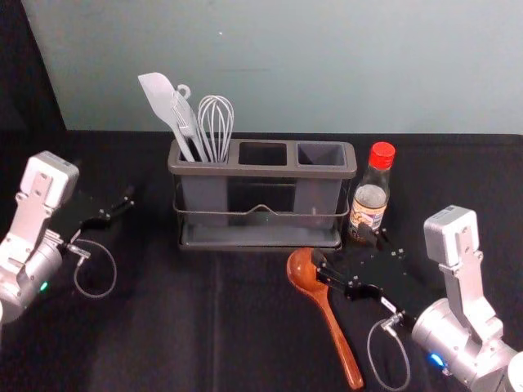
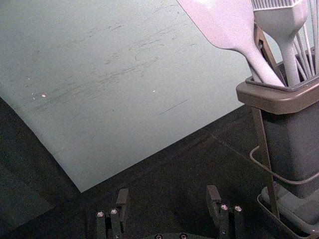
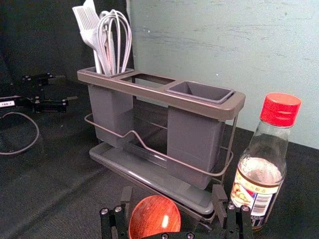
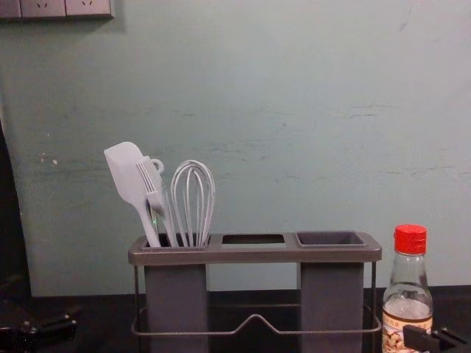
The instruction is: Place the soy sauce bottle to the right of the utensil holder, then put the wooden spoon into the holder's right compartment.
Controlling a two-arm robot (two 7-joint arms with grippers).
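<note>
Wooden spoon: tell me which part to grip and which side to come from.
Probably best by the slim handle, close to the bowl, with the right gripper coming down from above and a finger on each side. The spoon lies along the table with its handle running away from the utensil holder, and the bowl is wide and rounded.

The wooden spoon [image 1: 304, 271] is smooth and glossy, with a bright highlight on its bowl. The soy sauce bottle [image 3: 263, 148] is clear, shiny glass with a smooth plastic cap [image 3: 280, 109] and a printed label [image 3: 249, 191] that looks like paper. The utensil holder [image 3: 149, 94] has smooth, satin plastic cups, a glossier tray [image 3: 149, 172] and a thin metal wire rail [image 3: 144, 144]. The spatula [image 4: 126, 173] looks smooth and matt; the surface [image 1: 163, 327] wears matt cloth.
</note>
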